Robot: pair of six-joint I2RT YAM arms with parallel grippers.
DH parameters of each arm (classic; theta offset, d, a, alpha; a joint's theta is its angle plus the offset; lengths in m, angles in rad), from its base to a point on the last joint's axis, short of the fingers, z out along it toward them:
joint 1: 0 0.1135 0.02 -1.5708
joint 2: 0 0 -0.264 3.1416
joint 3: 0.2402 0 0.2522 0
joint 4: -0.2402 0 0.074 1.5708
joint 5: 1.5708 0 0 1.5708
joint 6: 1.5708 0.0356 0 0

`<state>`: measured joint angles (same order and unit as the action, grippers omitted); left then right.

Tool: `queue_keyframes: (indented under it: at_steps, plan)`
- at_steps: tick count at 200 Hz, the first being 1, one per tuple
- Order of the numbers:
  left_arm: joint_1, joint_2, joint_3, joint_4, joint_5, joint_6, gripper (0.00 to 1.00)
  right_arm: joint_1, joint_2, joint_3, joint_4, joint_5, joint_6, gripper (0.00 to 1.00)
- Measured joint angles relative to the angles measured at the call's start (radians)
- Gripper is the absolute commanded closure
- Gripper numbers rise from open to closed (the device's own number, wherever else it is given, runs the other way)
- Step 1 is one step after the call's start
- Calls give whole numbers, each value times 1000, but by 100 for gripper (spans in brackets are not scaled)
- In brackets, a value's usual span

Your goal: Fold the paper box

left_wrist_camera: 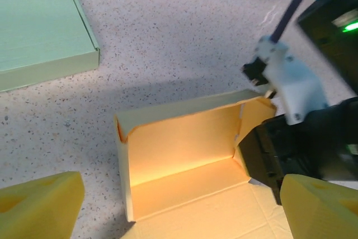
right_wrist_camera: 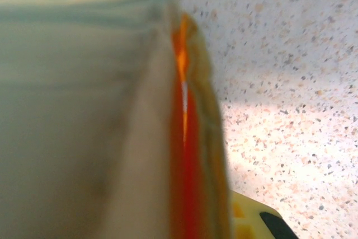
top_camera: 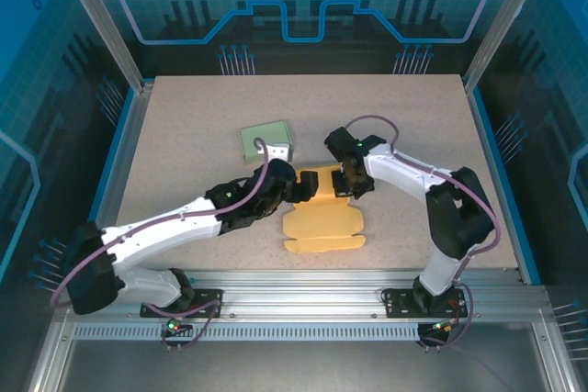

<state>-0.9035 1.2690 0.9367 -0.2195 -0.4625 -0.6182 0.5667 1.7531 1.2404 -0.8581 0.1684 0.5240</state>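
The yellow paper box (top_camera: pixel 322 219) lies in the middle of the table, partly folded. In the left wrist view the paper box (left_wrist_camera: pixel 184 155) has its back wall and both side walls standing, with the rest flat. My left gripper (top_camera: pixel 299 188) hovers over its left part, open, its yellow fingertips (left_wrist_camera: pixel 39 205) wide apart with nothing between them. My right gripper (top_camera: pixel 348 183) is shut on the box's right side wall, where its black jaws (left_wrist_camera: pixel 274 158) pinch the flap. Up close in the right wrist view, that blurred wall (right_wrist_camera: pixel 112 138) stands beside a yellow finger (right_wrist_camera: pixel 251 225).
A flat green box (top_camera: pixel 266 142) lies just behind the yellow one on the speckled table (top_camera: pixel 184 135); it is also at the upper left of the left wrist view (left_wrist_camera: pixel 39 32). Metal frame rails border the table on the left, right and front.
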Motion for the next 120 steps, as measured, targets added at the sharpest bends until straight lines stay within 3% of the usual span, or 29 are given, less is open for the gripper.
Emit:
queue_keyframes:
  at_steps: [63, 120]
  plan:
    - [136, -167, -129, 8, 73, -5, 7, 0, 185, 188, -215, 43, -93, 94]
    - [161, -182, -178, 23, 112, -8, 6, 8, 431, 460, -396, 203, -130, 98]
